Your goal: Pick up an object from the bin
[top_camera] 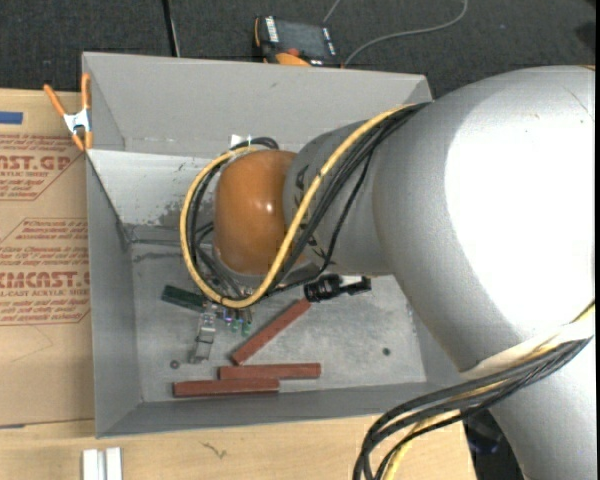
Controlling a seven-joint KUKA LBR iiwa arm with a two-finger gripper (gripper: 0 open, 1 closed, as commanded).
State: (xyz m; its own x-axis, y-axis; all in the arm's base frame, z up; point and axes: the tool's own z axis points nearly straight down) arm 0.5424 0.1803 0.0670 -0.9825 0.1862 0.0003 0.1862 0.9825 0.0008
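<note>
Gripper (220,313) low over bin (110,298) floor, left of centre, under orange wrist cover (248,213); open or closed: cannot tell, cover hides it. Nearest things: dark green strip (180,295) just left, small grey metal piece (201,345) just on the near side. Brown sticks (271,330) lie to the right and nearer, black pen (335,287) to the right. Judgement: choose one thing, centre over it, descend straight, keep clear of the sticks, lift only once grip is sure
</note>
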